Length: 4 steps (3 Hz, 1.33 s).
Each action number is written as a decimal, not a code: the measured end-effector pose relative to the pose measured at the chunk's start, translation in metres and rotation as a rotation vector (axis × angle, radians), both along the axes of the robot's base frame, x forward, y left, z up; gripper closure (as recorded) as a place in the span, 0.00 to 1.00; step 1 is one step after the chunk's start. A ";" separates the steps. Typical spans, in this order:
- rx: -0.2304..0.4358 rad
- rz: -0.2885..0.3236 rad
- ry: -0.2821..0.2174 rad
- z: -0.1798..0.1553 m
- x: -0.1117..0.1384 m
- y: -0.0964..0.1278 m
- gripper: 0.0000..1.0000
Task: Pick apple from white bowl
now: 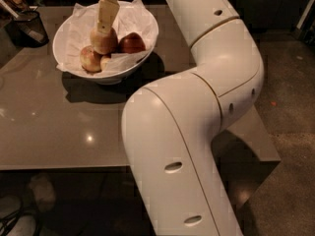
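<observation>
The white bowl, lined with crinkled white paper, stands at the far left of the table. The apple, large and pale tan with a reddish blush, sits on top of the other fruit in the bowl. My gripper comes down from the top edge and is open just above the apple. A deep red apple lies to its right. Two smaller yellow-red apples lie in front of it.
A black mesh basket stands at the table's far left corner. My big white arm covers the right part of the grey table. The dark floor lies to the right.
</observation>
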<state>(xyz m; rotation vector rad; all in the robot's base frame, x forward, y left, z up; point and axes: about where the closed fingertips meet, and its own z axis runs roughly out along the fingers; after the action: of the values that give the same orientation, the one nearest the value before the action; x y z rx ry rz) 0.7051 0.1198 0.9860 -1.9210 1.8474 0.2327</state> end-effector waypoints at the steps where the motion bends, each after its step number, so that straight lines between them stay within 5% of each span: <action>1: -0.016 -0.008 0.006 -0.004 0.001 0.003 0.34; 4: -0.025 -0.015 0.053 -0.022 0.002 0.004 0.31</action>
<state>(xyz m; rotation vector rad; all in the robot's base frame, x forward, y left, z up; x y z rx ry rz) 0.7075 0.1243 0.9643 -1.9346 1.9066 0.2594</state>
